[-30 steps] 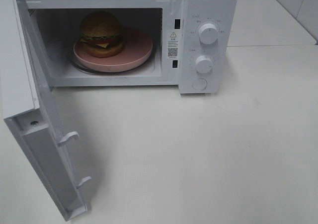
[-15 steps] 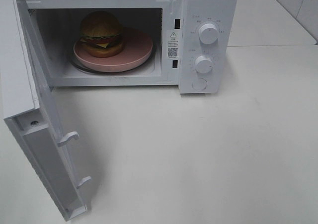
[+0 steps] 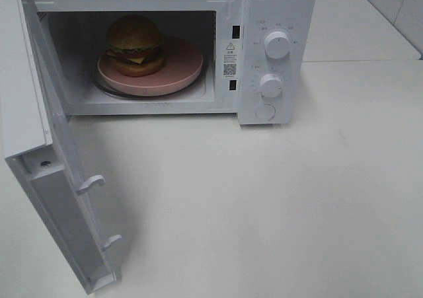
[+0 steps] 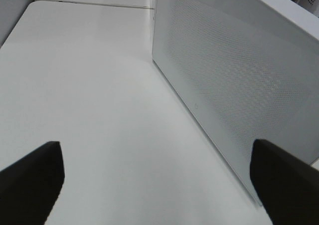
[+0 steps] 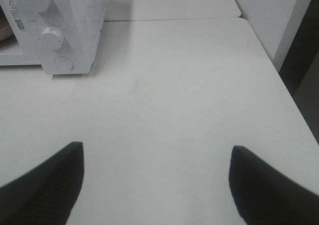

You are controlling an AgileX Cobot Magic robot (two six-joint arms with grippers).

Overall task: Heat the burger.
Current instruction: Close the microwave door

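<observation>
One item to heat: the burger (image 3: 135, 43) sits upright on a pink plate (image 3: 188, 63), toward the plate's left side.
Location: plate and burger are inside the microwave (image 3: 274, 0) cavity, on the turntable.
Door: the door (image 3: 59, 225) is swung fully open to the left, latch hooks exposed.
Controls: upper dial (image 3: 277, 45) and lower dial (image 3: 271, 85) are on the right panel; their settings are not legible.
Left claw: the left claw (image 4: 155, 147) has its fingers wide apart and empty, above the desk (image 3: 264, 199) beside the door's outer face.
Right claw: the right claw (image 5: 155, 149) has its fingers wide apart and empty, well apart from the control panel.
Step in hand: loading appears complete; door closure is pending.
Next move: probably push the door until it latches, then turn a dial; approach the door face squarely to avoid shifting the microwave.
</observation>
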